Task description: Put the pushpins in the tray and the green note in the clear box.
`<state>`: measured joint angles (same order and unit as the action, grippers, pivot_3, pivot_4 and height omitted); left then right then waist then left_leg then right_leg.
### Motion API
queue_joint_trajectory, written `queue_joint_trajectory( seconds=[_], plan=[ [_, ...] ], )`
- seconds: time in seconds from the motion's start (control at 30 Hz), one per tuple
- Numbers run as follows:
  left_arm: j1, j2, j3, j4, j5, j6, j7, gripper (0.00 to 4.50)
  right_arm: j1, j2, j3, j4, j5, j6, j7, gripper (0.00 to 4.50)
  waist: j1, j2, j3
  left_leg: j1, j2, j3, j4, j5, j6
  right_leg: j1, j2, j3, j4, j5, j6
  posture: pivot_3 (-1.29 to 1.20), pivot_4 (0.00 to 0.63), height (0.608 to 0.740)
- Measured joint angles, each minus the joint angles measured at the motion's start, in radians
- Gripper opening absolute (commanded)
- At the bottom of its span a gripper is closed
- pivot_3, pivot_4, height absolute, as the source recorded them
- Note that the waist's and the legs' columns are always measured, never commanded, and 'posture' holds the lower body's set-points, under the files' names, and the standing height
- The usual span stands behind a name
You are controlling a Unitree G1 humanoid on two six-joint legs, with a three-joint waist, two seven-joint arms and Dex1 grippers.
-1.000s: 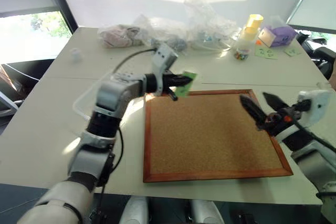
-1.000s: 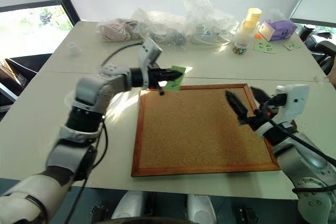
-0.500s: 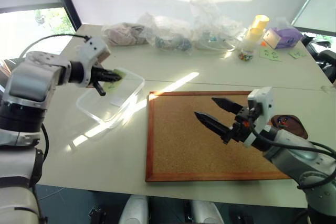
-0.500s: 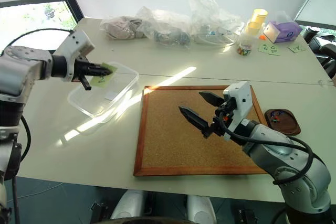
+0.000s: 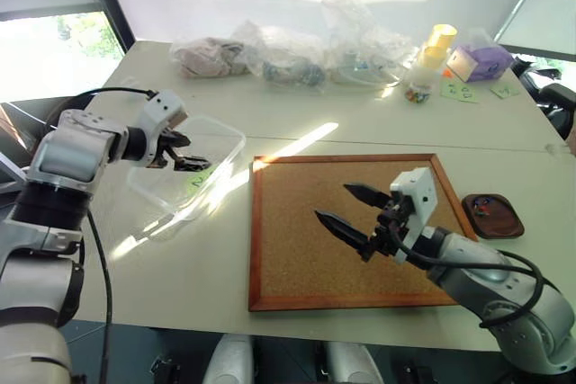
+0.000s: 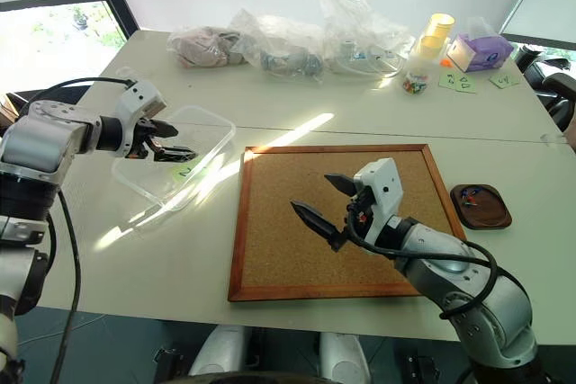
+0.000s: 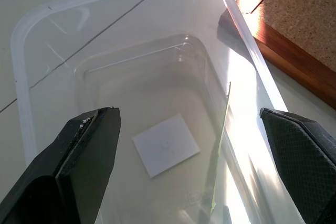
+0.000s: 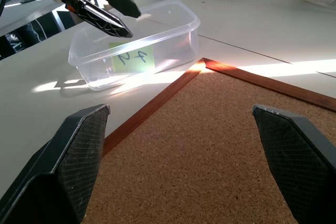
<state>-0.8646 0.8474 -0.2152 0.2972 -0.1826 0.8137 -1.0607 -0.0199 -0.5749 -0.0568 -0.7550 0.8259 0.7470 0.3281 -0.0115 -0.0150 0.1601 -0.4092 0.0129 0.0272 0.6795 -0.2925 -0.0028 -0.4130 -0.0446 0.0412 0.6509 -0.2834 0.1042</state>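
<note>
The clear box point(image 5: 214, 132) stands on the table left of the cork board. The green note point(image 8: 131, 57) rests inside it, leaning against the wall nearest the board, its handwriting showing through the plastic. My left gripper point(image 5: 196, 154) hovers open just above the box's inside with nothing between its fingers; the note point(image 7: 223, 150) shows edge-on below it. My right gripper point(image 5: 331, 201) is open and empty above the middle of the cork board. The dark brown tray point(image 5: 507, 222) sits right of the board, with the pushpins point(image 5: 484, 208) in it.
The wood-framed cork board point(image 5: 306, 276) fills the table's centre front. Soft plastic bags point(image 5: 288, 47) line the back. A yellow cup stack point(image 5: 436, 42), a purple box point(image 5: 481, 62) and other green notes point(image 5: 457, 90) sit at the back right. A white label point(image 7: 165, 145) lies on the box floor.
My left arm swung left from the cork board to the clear box, then its gripper opened and let go of the green note, which now rests in the box. My right gripper moved left over the board.
</note>
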Motion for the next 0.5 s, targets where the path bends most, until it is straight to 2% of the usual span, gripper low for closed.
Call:
queue_joint_trajectory(
  seconds=[0.13, 0.23, 0.37, 0.47, 0.5],
  plan=[
    [-0.018, -0.027, 0.040, 0.018, -0.033, 0.001, -0.008, 4.46, 0.028, 0.001, -0.015, 0.000, 0.001, -0.011, 0.009, 4.50, 0.001, 0.000, 0.000, 0.000, 0.000, 0.000, 0.001, 0.000, 0.000, 0.000, 0.000, 0.000, 0.000, 0.000, 0.000, 0.00, 0.150, 0.740],
    [-0.043, -0.033, 0.152, -0.003, -0.118, -0.015, -0.038, 4.46, 0.075, 0.001, -0.081, 0.000, 0.010, -0.022, 0.014, 4.50, 0.001, -0.001, 0.000, -0.001, 0.000, 0.000, 0.001, 0.000, 0.001, 0.000, -0.001, 0.000, 0.000, 0.000, 0.000, 0.00, 0.150, 0.740],
    [0.034, -0.029, 0.280, -0.256, -0.288, 0.064, -0.080, 4.46, 0.181, -0.013, -0.226, -0.002, 0.047, -0.028, 0.014, 4.50, 0.000, 0.000, 0.000, 0.000, 0.000, 0.000, 0.001, -0.001, 0.001, 0.002, -0.003, 0.001, -0.001, 0.000, 0.000, 0.00, 0.150, 0.740],
    [0.133, -0.041, 0.287, -0.426, -0.375, 0.141, -0.063, 4.46, 0.229, -0.020, -0.292, -0.007, 0.078, -0.028, 0.013, 4.50, -0.002, 0.000, 0.000, 0.002, 0.001, 0.000, 0.001, -0.001, 0.001, 0.003, -0.003, 0.001, 0.000, 0.000, 0.000, 0.00, 0.150, 0.740],
    [0.177, -0.074, 0.299, -0.499, -0.403, 0.166, -0.027, 4.46, 0.254, -0.020, -0.319, -0.011, 0.089, -0.033, 0.013, 4.50, -0.001, 0.001, 0.000, 0.003, 0.001, 0.000, 0.002, -0.001, 0.001, 0.004, -0.003, 0.001, 0.000, 0.000, 0.000, 0.00, 0.150, 0.740]
  ],
)
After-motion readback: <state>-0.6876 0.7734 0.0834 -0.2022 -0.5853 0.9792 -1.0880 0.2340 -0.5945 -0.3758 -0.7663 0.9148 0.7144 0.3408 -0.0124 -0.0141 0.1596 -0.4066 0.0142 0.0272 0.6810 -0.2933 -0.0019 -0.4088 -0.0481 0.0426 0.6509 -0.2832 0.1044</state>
